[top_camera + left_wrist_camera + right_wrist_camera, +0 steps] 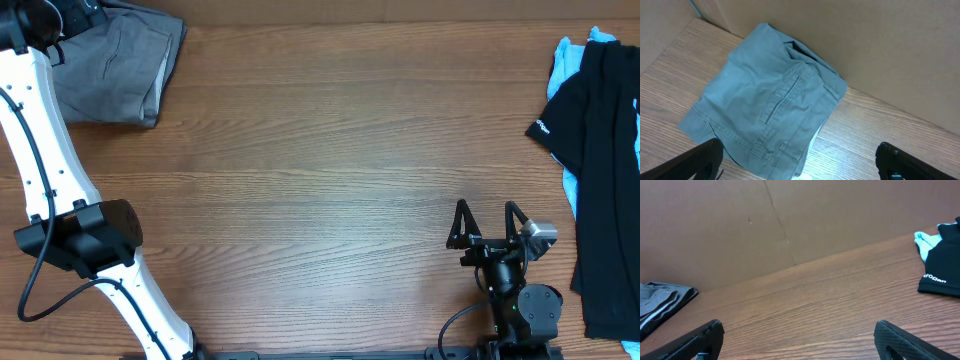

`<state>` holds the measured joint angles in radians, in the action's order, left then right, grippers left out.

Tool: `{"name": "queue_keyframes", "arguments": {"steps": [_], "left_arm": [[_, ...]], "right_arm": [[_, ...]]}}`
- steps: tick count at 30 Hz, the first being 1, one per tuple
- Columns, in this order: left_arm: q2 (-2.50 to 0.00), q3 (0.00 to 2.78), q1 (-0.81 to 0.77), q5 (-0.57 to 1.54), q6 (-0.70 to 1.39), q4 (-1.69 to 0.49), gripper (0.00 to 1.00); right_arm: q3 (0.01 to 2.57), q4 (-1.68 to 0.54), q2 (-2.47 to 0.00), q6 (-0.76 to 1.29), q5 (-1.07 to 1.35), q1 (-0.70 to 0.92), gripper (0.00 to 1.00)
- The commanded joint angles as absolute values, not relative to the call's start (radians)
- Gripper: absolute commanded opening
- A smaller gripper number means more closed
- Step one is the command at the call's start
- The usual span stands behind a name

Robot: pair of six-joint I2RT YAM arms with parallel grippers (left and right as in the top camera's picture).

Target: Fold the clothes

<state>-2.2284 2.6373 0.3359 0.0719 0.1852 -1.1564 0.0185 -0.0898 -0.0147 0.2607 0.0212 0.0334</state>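
The grey shorts [120, 65] lie folded in the far left corner of the table; in the left wrist view [770, 102] their waistband and pocket seam face up. My left gripper [799, 165] hangs open and empty just above and in front of them; in the overhead view it is partly cut off by the frame at the top left. A black T-shirt [605, 170] lies on a light-blue garment [567, 65] at the right edge, and both show in the right wrist view [942, 265]. My right gripper [488, 218] is open and empty over bare table near the front.
The wooden table [330, 150] has a brown cardboard wall [790, 220] along its far side. My left arm [45, 170] runs along the left edge from the front to the far corner.
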Motion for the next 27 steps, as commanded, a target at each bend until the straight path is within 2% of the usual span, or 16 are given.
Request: {"name": "queue_keyframes", "arguments": {"steps": [1,18,27], "left_arm": [[-2.233,2.636,0.338,0.079,0.199,-1.156,1.0],[-2.231,2.634,0.312,0.077,0.199,-1.156,1.0],[-2.16,2.632,0.147,0.078,0.199,-1.156,1.0]], "right_arm": [[0.008,-0.084,-0.003,0.258,0.011,0.039,1.0],[0.008,-0.084,-0.003,0.258,0.012,0.039,1.0],[0.008,-0.084,-0.003,0.258,0.011,0.039,1.0]]}}
